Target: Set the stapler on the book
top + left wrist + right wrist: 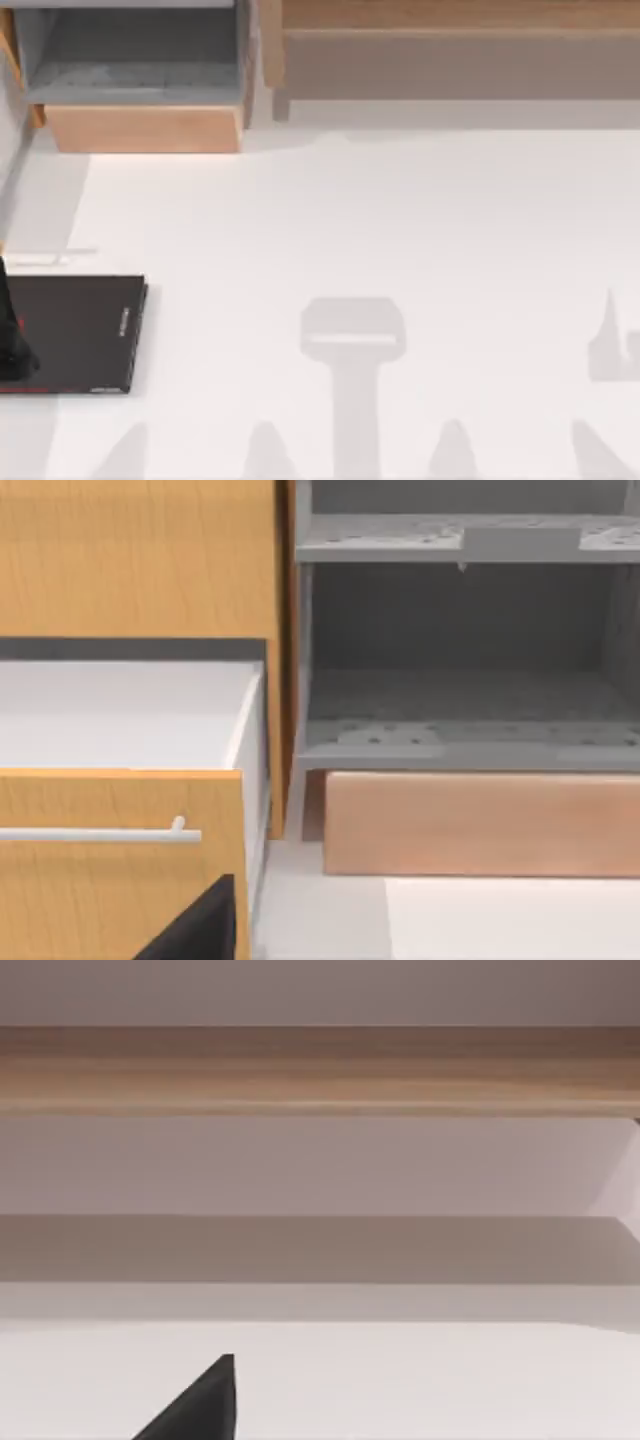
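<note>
Left end effector (12, 345) sits over one black book (85, 335), at the bench's (350, 230) left edge; whether its fingers are spread or pinching, I cannot tell. One open drawer (120, 780) stands beyond the book.

The book (75, 330) is black with a thin red edge and small pale lettering along its spine; the table (400, 230) under it is white, crossed by soft grey shadows. In the left wrist view the drawer (120, 860) has a warm orange wood-grain front, a white handle and a white inside; the shelf unit (460, 690) beside it is speckled grey (its base is a paler, pinkish wood).
</note>
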### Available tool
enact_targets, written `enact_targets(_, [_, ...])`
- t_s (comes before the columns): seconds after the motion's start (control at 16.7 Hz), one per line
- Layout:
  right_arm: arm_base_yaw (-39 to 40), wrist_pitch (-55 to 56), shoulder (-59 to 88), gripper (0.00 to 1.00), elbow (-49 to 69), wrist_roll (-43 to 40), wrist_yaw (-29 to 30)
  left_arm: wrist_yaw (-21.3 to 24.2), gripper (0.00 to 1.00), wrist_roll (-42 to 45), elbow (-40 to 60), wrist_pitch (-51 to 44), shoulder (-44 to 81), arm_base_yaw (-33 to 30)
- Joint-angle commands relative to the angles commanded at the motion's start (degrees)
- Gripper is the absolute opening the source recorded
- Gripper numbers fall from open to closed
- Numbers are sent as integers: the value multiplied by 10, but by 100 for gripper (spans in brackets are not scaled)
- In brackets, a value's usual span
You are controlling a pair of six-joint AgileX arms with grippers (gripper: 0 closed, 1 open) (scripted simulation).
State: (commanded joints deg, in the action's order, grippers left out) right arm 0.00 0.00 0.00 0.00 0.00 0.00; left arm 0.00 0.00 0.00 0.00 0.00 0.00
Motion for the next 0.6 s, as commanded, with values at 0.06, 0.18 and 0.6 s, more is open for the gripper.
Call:
enact_targets(0.06, [0,0,0,100,0,0,0,0,100,0,0,0,0,0])
enact_targets(0.18, [0,0,0,100,0,0,0,0,100,-1,5,-3,5,1])
enact_targets(0.6, [0,0,0,100,0,0,0,-7,100,-12,199,-123,203,37])
